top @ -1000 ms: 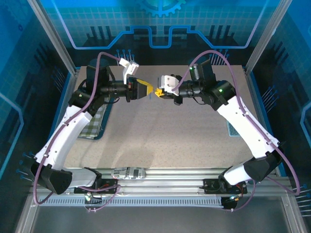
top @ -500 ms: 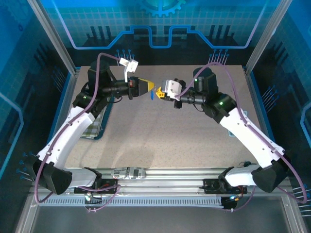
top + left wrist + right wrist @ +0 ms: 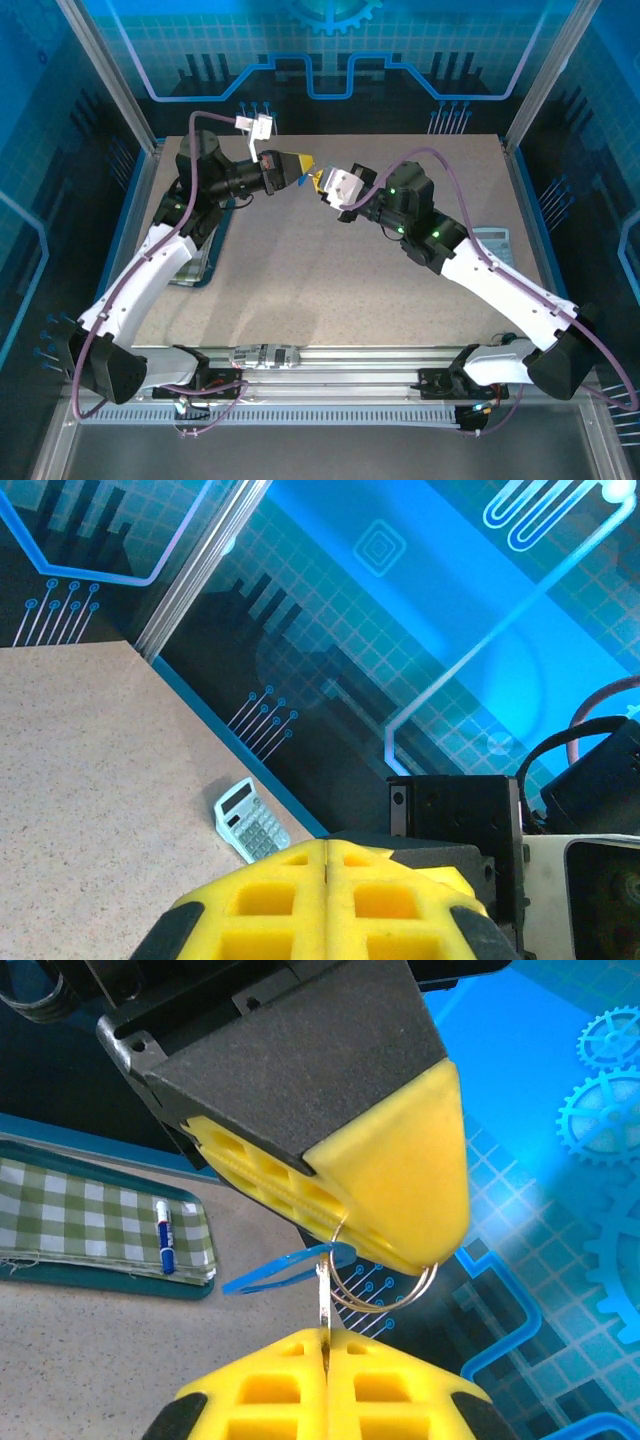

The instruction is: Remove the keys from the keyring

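My two grippers meet tip to tip above the back middle of the table, the left gripper [image 3: 303,168] and the right gripper [image 3: 320,182]. In the right wrist view the keyring [image 3: 388,1292], a thin metal loop, comes out of the seam of the left gripper [image 3: 400,1250], which is shut on it. A key [image 3: 323,1300] hangs on the ring, its silver blade seen edge-on. My right gripper [image 3: 323,1338] is shut on that blade. The blue part of the key [image 3: 275,1272] sticks out to the left. In the left wrist view the left gripper [image 3: 328,848] shows its pads pressed together.
A teal tray with a checked cloth [image 3: 196,262] lies at the table's left edge, and a blue pen [image 3: 165,1238] rests on the cloth [image 3: 80,1215]. A small calculator [image 3: 490,243] lies near the right edge, the same calculator [image 3: 251,821] that the left wrist view shows.
Both grippers have moved together slightly towards the back of the table. The left gripper's jaws have closed fully. The right arm has stretched out further.
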Controlling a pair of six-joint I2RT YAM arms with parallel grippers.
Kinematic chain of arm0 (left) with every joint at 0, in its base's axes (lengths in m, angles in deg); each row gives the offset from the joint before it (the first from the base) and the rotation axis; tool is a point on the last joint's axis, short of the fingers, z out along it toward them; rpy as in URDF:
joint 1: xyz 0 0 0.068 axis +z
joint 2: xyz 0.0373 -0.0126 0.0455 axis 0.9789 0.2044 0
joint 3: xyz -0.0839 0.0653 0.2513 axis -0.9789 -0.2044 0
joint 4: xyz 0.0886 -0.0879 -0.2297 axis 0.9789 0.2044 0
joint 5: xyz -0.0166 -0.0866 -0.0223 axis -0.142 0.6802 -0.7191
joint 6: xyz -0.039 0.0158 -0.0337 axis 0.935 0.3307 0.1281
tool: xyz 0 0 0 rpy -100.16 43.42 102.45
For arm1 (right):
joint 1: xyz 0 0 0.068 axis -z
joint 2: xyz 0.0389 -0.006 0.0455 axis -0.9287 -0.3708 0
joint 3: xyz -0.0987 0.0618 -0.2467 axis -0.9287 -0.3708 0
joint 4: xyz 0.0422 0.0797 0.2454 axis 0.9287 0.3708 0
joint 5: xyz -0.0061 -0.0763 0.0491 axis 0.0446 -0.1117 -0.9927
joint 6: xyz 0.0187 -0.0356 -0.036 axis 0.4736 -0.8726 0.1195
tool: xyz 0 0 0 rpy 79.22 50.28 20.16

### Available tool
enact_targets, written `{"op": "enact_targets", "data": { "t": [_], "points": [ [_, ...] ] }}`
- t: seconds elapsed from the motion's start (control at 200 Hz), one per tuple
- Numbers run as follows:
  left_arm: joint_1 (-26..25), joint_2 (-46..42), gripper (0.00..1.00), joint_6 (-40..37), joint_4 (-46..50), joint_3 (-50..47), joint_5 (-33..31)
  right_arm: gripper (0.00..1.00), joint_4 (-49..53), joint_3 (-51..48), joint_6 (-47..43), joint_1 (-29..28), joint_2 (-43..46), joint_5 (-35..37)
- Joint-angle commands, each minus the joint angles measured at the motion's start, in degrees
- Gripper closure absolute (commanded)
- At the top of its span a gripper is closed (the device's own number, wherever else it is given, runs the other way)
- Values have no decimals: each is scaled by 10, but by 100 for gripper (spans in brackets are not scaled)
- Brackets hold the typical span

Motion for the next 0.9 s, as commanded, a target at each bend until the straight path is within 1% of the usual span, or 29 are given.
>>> {"op": "enact_targets", "data": {
  "t": [0.0, 0.015, 0.04, 0.1, 0.19, 0.275, 0.355, 0.47, 0.575, 0.741, 0.896],
  "points": [
    [-13, -19, 84, -8, 6, -13, 23, 100, -14, 19, -12, -5, -2, -5],
    [-12, -21, 80, -11, 9, -13, 21, 100, -6, 23, -13, -4, -2, -8],
    [-10, -24, 76, -14, 14, -12, 17, 100, 8, 28, -17, -1, -2, -13],
    [-2, -30, 73, -19, 18, -12, 17, 100, 47, 42, -26, 8, -2, -28],
    [15, -41, 65, -26, 30, -9, 16, 100, 114, 70, -49, 15, -7, -45],
    [28, -49, 55, -43, 53, -2, 14, 100, 167, 91, -74, 18, -9, -60],
    [35, -55, 54, -64, 77, 7, 16, 100, 210, 109, -93, 23, -12, -67],
    [39, -56, 49, -92, 117, 28, 23, 100, 287, 149, -111, 31, -25, -96],
    [40, -49, 47, -115, 147, 50, 40, 100, 357, 199, -126, 31, -50, -96],
    [39, -31, 42, -135, 178, 74, 68, 100, 415, 239, -138, 31, -76, -100],
    [27, -14, 41, -142, 188, 80, 80, 100, 452, 277, -139, 31, -100, -103]
  ]
}}
